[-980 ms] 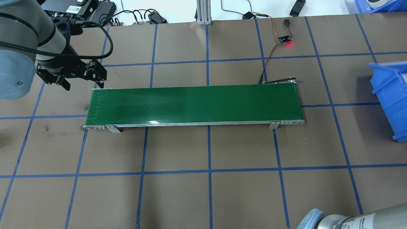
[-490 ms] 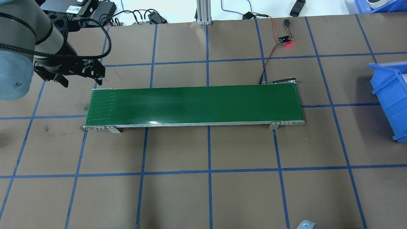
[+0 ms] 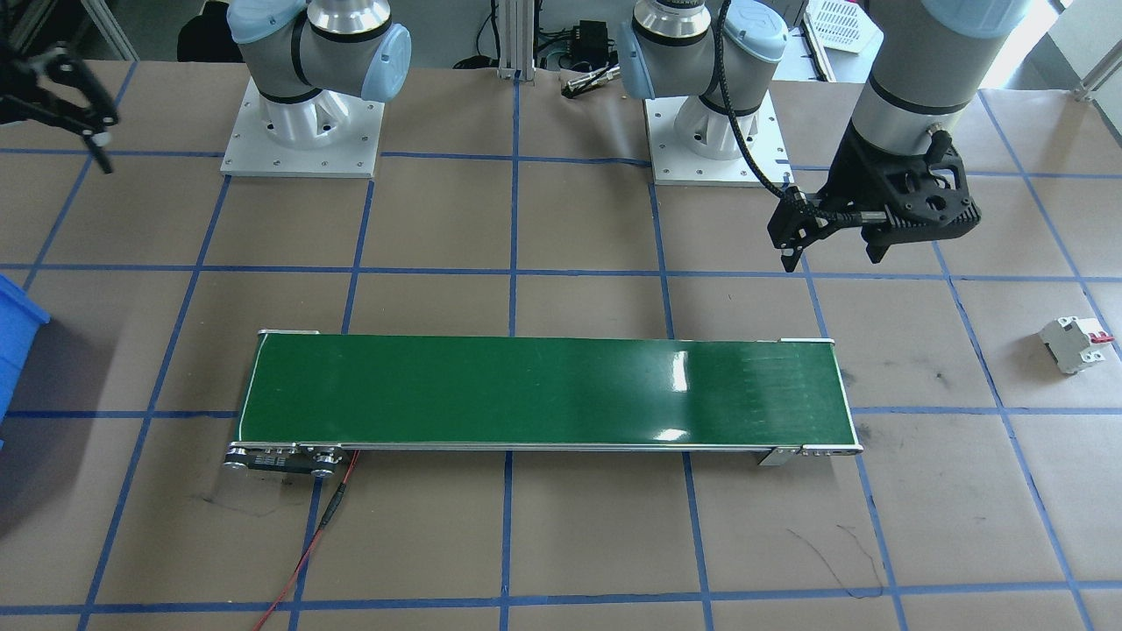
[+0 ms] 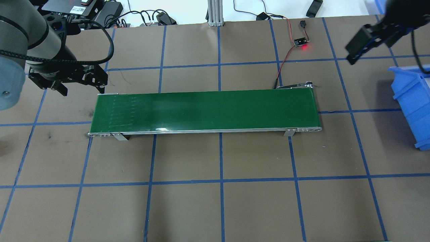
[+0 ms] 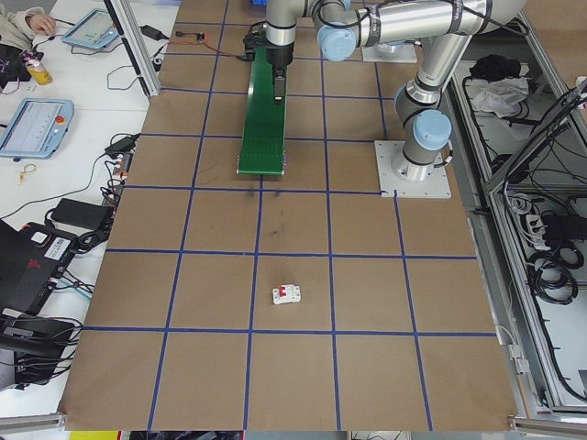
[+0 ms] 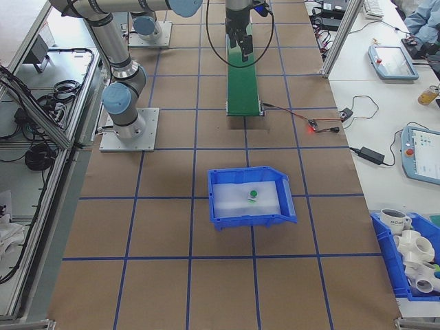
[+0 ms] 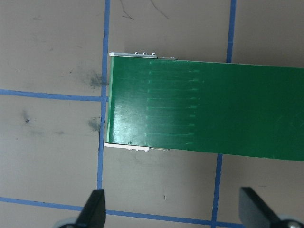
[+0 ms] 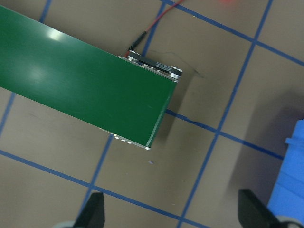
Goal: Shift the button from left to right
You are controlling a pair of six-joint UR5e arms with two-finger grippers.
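Left gripper [image 4: 82, 88] hung above the table [image 4: 221, 201], fingers spread and holding nothing, just off the conveyor belt's [image 4: 205, 111] left end at about 10 o'clock from it in the overhead view. Left wrist view: both fingertips [image 7: 95, 209] wide apart at the lower edge, belt end beyond them. Right gripper [image 8: 173, 211] also spread and holding nothing, hovering beyond the belt's right end near the blue bin [image 6: 251, 196]. Button [image 6: 253, 194], green cap visible, lay inside the blue bin on its pale floor, right of centre in the exterior right view. Circuit breaker [image 3: 1071, 343] with red lever sat on the table at 3 o'clock from the belt in the front-facing view, well apart from it.
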